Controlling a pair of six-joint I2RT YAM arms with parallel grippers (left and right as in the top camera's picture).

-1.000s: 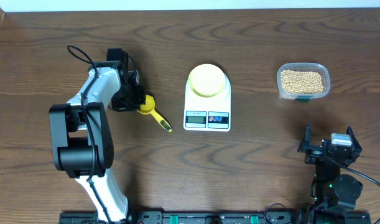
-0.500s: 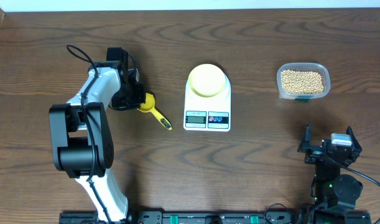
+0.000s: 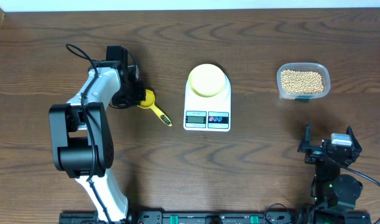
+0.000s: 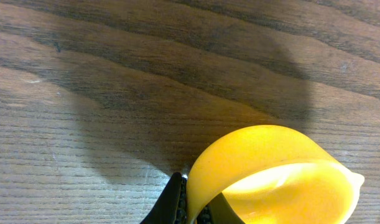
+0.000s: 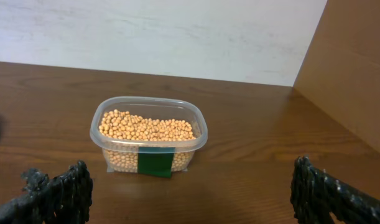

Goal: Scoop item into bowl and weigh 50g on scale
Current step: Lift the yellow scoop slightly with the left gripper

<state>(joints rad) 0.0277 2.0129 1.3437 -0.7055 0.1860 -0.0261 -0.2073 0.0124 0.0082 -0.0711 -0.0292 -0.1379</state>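
Note:
The pale yellow bowl (image 3: 208,80) sits on the white scale (image 3: 207,116) at the table's middle. The tan beans (image 3: 302,80) fill a clear tub (image 3: 324,72) at the right; they also show in the right wrist view (image 5: 146,127). My left gripper (image 3: 136,98) is shut on the rim of a yellow measuring scoop (image 3: 150,101), left of the scale; its handle points toward the scale. In the left wrist view the jaws (image 4: 193,202) pinch the scoop's wall (image 4: 270,168). My right gripper (image 3: 329,149) is open and empty near the front right, well short of the tub.
A brown panel (image 5: 357,68) stands at the right in the right wrist view, beyond the tub. A pale wall runs along the table's far edge (image 3: 190,5).
The scoop and left gripper have shifted slightly away from the front edge, the handle swinging a little. The right arm has not moved.

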